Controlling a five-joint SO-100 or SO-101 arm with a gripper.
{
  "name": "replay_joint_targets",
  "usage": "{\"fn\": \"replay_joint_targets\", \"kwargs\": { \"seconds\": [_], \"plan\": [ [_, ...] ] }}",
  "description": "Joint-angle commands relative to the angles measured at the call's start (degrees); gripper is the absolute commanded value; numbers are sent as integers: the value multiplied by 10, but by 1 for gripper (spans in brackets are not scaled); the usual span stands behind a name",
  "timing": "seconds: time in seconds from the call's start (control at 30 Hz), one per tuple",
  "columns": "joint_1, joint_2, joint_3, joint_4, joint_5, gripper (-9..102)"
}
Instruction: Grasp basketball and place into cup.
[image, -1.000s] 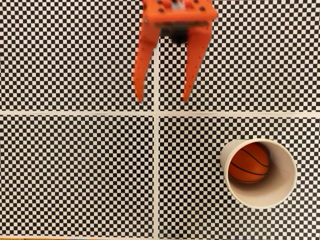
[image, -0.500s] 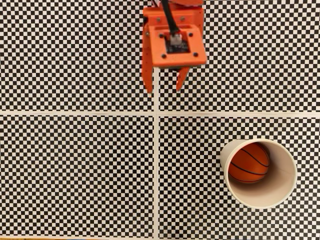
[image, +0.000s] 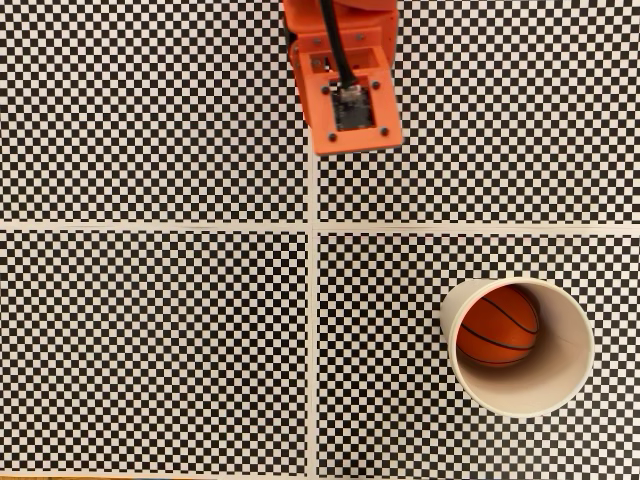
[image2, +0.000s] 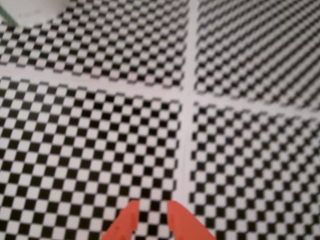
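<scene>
Checkered table (image: 150, 330), basketball (image: 497, 326) unmoved inside cup (image: 560, 385), fingers (image2: 148, 217) narrowed, arm (image: 345, 85) pulled back

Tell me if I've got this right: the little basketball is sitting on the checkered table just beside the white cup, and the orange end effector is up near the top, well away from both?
Not quite. The basketball is inside the cup, not beside it, as the fixed view shows. The rest holds: the end effector is near that view's top edge, well away from both, above the checkered table.
</scene>
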Motion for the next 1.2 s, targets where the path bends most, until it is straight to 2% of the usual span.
{"fn": "replay_joint_targets", "kwargs": {
  "seconds": [0.0,0.27,1.17],
  "plan": [
    [4,4,20,32,19,0],
    [12,4,20,102,18,0],
    [11,4,20,103,24,0]
  ]
}}
